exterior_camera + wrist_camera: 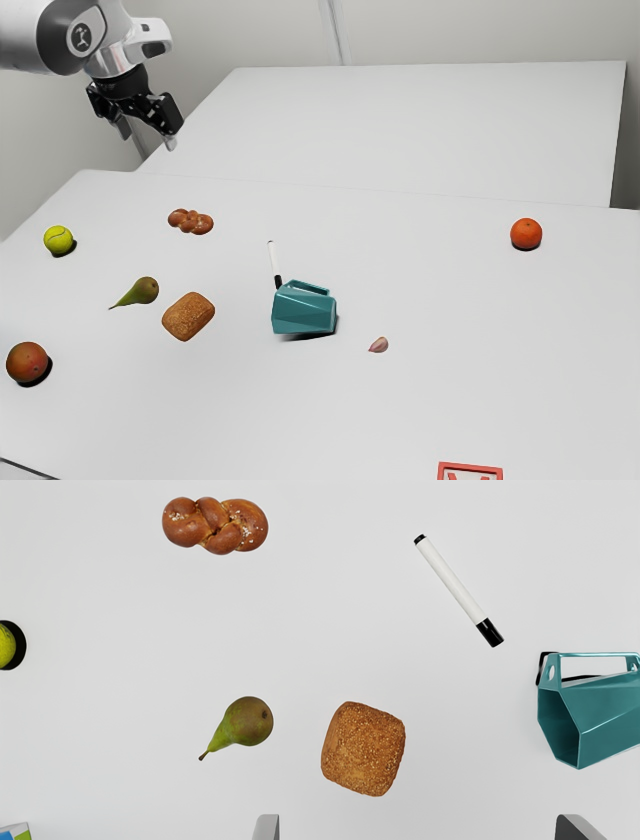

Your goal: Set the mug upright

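My gripper [148, 140] hangs high at the upper left of the exterior view, well above the table and apart from everything on it. In the wrist view the gripper [417, 827] is open, its two fingertips wide apart with nothing held between them. The teal faceted mug [304, 311] lies on its side near the middle of the table. Its handle faces the white marker, and in the wrist view the mug [607, 710] shows its open mouth toward the square bread; its far end is cut off.
A white marker [274, 262] lies close beside the mug's handle. Around them are square bread [189, 316], a pear [143, 291], braided bread [191, 222], a garlic clove [379, 345], a tennis ball [58, 239], an orange [526, 234], a reddish fruit [27, 362] and a red frame [470, 468].
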### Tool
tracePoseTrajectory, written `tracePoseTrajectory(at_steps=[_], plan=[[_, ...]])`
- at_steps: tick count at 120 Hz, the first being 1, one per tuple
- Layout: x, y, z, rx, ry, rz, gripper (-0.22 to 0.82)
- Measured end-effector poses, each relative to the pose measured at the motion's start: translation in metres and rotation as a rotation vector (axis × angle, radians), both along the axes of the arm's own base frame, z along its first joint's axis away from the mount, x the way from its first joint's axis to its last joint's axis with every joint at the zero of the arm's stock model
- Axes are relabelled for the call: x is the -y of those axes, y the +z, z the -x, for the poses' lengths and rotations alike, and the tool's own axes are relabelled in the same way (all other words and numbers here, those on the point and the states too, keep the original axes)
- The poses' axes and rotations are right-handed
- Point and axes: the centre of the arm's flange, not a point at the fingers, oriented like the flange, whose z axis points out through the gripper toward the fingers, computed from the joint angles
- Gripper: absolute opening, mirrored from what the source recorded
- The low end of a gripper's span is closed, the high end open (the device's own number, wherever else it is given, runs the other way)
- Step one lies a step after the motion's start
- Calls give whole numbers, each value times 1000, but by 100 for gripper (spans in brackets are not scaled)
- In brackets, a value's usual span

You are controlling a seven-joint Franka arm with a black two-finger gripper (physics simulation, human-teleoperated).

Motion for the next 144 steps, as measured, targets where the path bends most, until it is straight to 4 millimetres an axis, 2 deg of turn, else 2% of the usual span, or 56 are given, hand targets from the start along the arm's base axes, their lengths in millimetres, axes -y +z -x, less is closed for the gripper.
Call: tracePoseTrajectory(at_steps=[25,51,60,68,98,104,115,120,144], plan=[[0,-3,-1,-6,-8,-1,60],[16,-37,-16,-45,-35,39,60],[25,-48,-17,-59,-38,105,60],[33,-70,-15,-97,-32,183,60],[53,-178,-10,-286,59,459,60],[47,-197,-12,-313,98,504,60],[12,-226,-12,-341,203,578,60],[3,-237,-13,-351,235,604,60],[6,-279,-22,-395,294,679,60]])
